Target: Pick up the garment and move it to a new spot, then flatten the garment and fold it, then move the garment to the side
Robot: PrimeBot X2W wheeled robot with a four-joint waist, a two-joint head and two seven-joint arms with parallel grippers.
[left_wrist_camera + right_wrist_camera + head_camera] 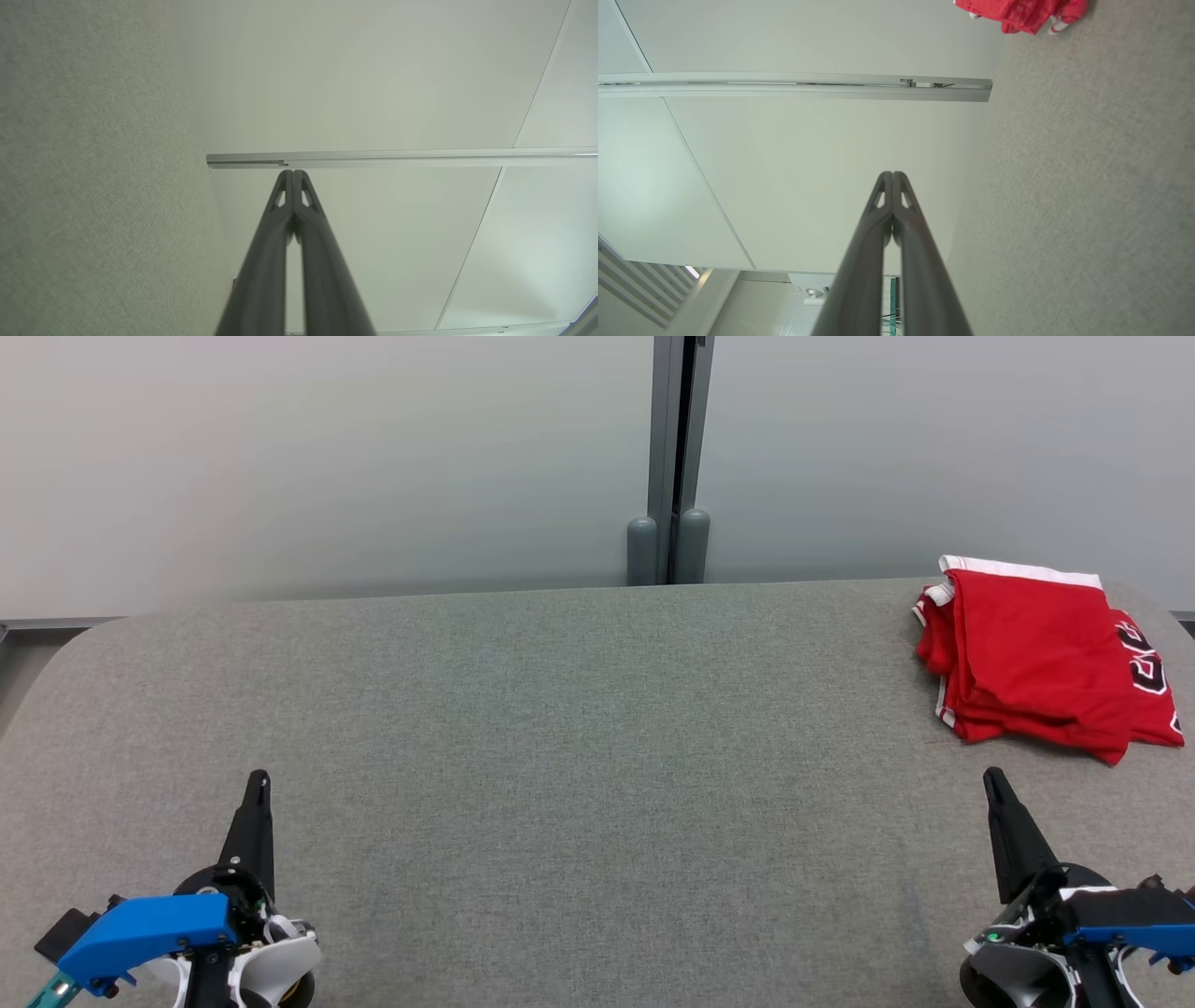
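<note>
- Nearest you, at the bottom of the head view, your left hand [259, 777] and right hand [992, 775] sit low over the grey surface [560, 737], one at each lower corner, fingers pointing away from the robot.
- Both hands are fully closed; in each wrist view the two dark fingers press together right to the tips, and neither has hold of anything.
- The red garment [1036, 653] lies at the far right of the surface, close to its rounded corner; it looks folded into a thick bundle of several layers, with white trim along its far edge and dark lettering on the part nearest the right edge.
- The relation your next move turns on: the garment is almost straight ahead of the right hand, a touch to its right and near it; the left hand is well apart from it, across the whole width of the surface.
- The bundle is somewhat wider across than it is deep, and its stacked edges face left and towards you.
- Judging by that, any further reach belongs to your right arm; since the garment looks folded and set aside, little of the task seems left.
</note>
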